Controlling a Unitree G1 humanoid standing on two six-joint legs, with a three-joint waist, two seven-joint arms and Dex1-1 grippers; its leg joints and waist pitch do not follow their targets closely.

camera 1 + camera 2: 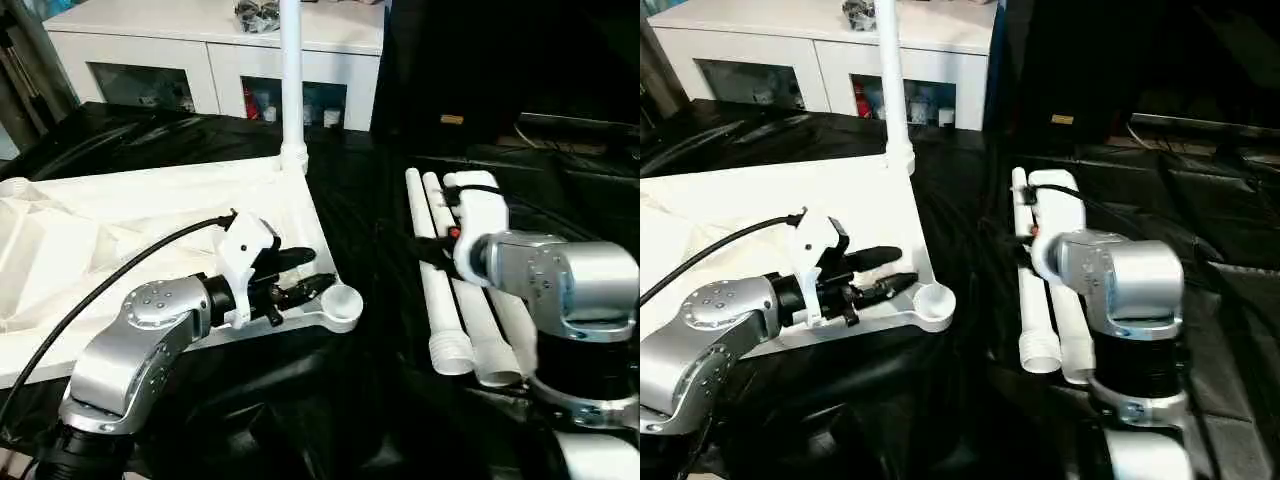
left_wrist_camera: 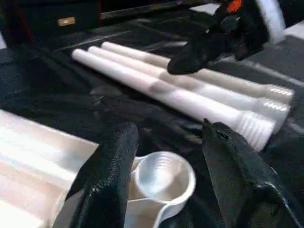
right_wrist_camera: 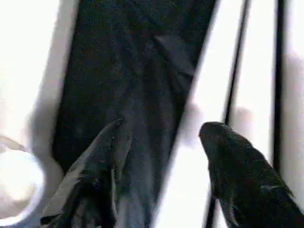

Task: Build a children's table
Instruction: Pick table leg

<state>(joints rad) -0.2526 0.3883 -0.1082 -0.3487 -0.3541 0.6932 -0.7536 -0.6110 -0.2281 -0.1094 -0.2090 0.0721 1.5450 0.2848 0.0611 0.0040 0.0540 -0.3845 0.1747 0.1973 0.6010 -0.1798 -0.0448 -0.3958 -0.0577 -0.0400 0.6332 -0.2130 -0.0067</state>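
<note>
The left gripper (image 1: 300, 275) hovers low over the near right corner of the tabletop (image 1: 150, 240), its two black fingers (image 2: 107, 180) standing apart with nothing between them. Just past the fingertips, the empty round socket (image 1: 342, 300) of that corner opens upward; in the left wrist view it sits between and slightly beyond the two fingers, untouched. The tabletop lies upside down on the black sheet (image 1: 370, 400), its ribbed underside facing up, stretching away behind and to the left of this gripper. A black cable (image 1: 120, 270) arcs from the left wrist back over the silver forearm.

The right gripper (image 3: 161, 133) points down over the three loose legs (image 1: 470, 310), which lie side by side on the sheet to the right of the tabletop, threaded ends nearest the robot. Its fingers (image 3: 242, 175) are spread and grip nothing; in the right wrist view one finger hangs over the dark sheet beside the legs and the other over a leg, though I cannot tell whether it touches.

Farther off, beyond the left gripper, one leg (image 1: 291, 80) stands upright in the far right corner socket. Behind it, a white cabinet (image 1: 215, 60) with glass doors stands past the edge of the sheet.
</note>
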